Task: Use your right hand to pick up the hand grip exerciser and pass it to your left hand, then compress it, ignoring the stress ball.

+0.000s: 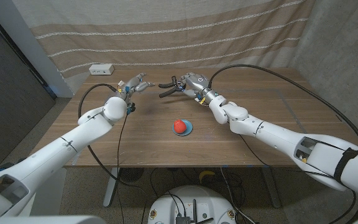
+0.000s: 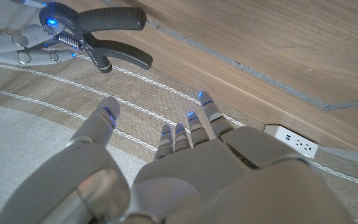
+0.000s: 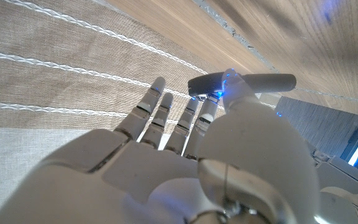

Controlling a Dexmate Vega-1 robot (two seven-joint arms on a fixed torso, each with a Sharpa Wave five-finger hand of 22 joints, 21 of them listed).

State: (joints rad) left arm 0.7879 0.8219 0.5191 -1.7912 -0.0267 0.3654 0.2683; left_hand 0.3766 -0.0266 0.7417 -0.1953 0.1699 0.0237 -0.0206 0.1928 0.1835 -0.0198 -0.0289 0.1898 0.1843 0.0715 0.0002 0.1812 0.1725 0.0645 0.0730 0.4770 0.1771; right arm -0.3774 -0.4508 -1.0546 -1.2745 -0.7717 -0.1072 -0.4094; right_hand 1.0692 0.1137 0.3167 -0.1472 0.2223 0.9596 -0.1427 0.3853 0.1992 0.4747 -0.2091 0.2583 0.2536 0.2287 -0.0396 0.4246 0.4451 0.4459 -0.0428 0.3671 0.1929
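Both arms reach out over the table from the near corners, their hands raised close together near its far side. The right hand (image 1: 188, 83) grips the hand grip exerciser (image 1: 168, 87), its fingers extended in its wrist view. The left hand (image 1: 134, 85) faces it with fingers spread and holds nothing.

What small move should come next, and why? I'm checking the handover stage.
Probably bring the left hand closer so its fingers can close around the free handles. The right hand holds the hand grip exerciser above the table, handles pointing toward the left hand, which is open with a gap between them. The stress ball stays untouched.
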